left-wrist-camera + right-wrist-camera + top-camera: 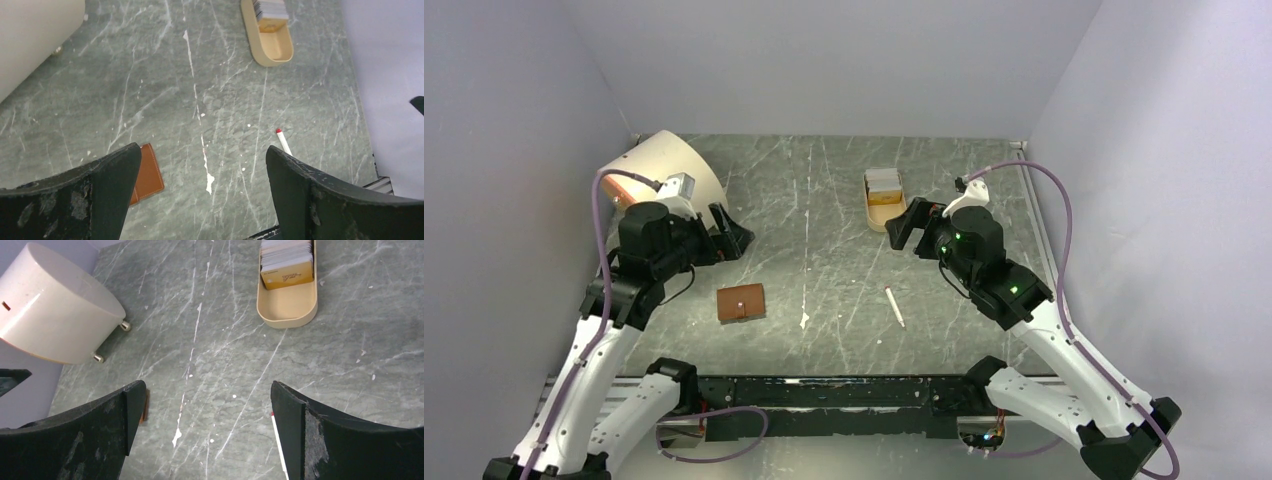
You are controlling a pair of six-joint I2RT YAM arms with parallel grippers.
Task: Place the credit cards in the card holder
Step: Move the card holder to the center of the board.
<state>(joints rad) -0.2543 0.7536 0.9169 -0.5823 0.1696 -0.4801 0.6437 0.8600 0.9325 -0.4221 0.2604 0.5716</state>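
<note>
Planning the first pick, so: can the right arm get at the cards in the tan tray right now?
Probably yes. The right gripper is open near the tan tray, the cards sit exposed at its far end, and nothing lies between.

Pale lilac walls [844, 60] enclose a scratched grey-green marble tabletop [824, 200].

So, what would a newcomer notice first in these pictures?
The big cream drum at the far left corner stands out first. Next come the brown wallet, lying left of centre and nearer the front, and the tan tray farther back, holding a stack of cards.
</note>
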